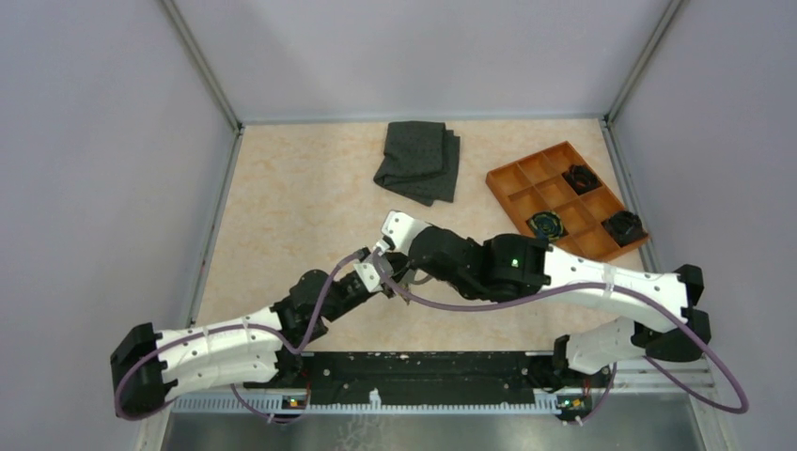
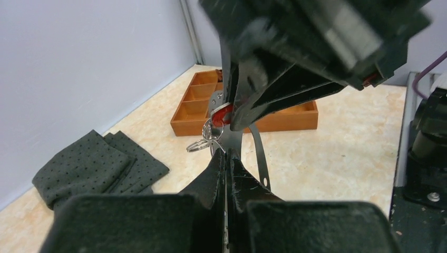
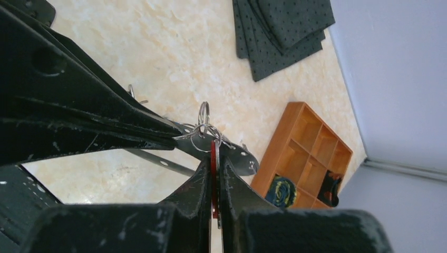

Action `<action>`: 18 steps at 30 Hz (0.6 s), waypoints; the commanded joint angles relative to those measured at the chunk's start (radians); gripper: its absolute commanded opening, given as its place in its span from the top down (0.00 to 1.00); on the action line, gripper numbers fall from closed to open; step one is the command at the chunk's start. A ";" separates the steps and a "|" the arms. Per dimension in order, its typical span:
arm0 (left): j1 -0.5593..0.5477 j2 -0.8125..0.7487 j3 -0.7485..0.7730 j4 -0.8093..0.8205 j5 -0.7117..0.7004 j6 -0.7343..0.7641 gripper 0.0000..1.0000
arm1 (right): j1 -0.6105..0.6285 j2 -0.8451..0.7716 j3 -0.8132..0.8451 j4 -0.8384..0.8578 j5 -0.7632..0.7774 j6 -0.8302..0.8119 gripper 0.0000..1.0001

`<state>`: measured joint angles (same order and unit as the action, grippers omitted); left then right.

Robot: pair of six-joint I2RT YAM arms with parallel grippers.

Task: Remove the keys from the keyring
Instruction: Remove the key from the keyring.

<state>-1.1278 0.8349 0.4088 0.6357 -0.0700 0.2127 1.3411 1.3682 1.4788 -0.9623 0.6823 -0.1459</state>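
Keyring (image 3: pixel 240 156), a pale grey band w/ small metal rings (image 3: pixel 203 113) at one end, is hanging in the air above the worktop (image 1: pixel 310 216). It is sitting well to the left of the wooden tray (image 1: pixel 512 178) & nearer the arm bases than the tray is. L fingers (image 3: pixel 105 121) are pressing together on a thin metal piece at the rings, pinching it edge-on. R fingers (image 3: pixel 203 179) are pinching a red-headed key (image 3: pixel 214 153), its top sitting right up against the rings. The two sets of fingertips are meeting almost tip to tip. Any other keys: can't tell from these views. In the R wrist view the band's free end is pointing toward the tray. A folded dark grey cloth (image 1: pixel 418 162) is lying flat on the worktop, just left of the tray. The tray is holding black clumps (image 1: pixel 623 225) in three of its compartments.
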 commanded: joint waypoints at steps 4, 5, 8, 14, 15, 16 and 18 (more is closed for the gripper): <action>-0.005 -0.023 -0.023 0.142 0.019 -0.097 0.99 | 0.019 -0.154 -0.039 0.205 -0.065 -0.097 1.00; -0.005 -0.021 -0.022 0.141 0.016 -0.102 0.97 | 0.020 -0.160 -0.039 0.211 -0.079 -0.100 1.00; -0.005 -0.015 -0.019 0.136 0.003 -0.108 0.93 | 0.026 -0.177 -0.037 0.217 -0.122 -0.101 1.00; -0.005 -0.002 -0.001 0.130 0.003 -0.107 0.90 | 0.039 -0.170 -0.019 0.190 -0.163 -0.097 1.00; -0.005 0.000 0.003 0.130 0.006 -0.107 0.90 | 0.039 -0.166 -0.015 0.183 -0.164 -0.094 1.00; -0.006 0.003 0.006 0.130 0.010 -0.106 0.89 | 0.041 -0.162 -0.011 0.176 -0.168 -0.092 1.00; -0.004 0.007 0.012 0.130 0.021 -0.102 0.86 | 0.042 -0.155 -0.006 0.169 -0.167 -0.089 1.00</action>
<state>-1.1324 0.8280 0.3977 0.7437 -0.0631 0.1146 1.3663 1.2243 1.4311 -0.8272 0.5247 -0.2348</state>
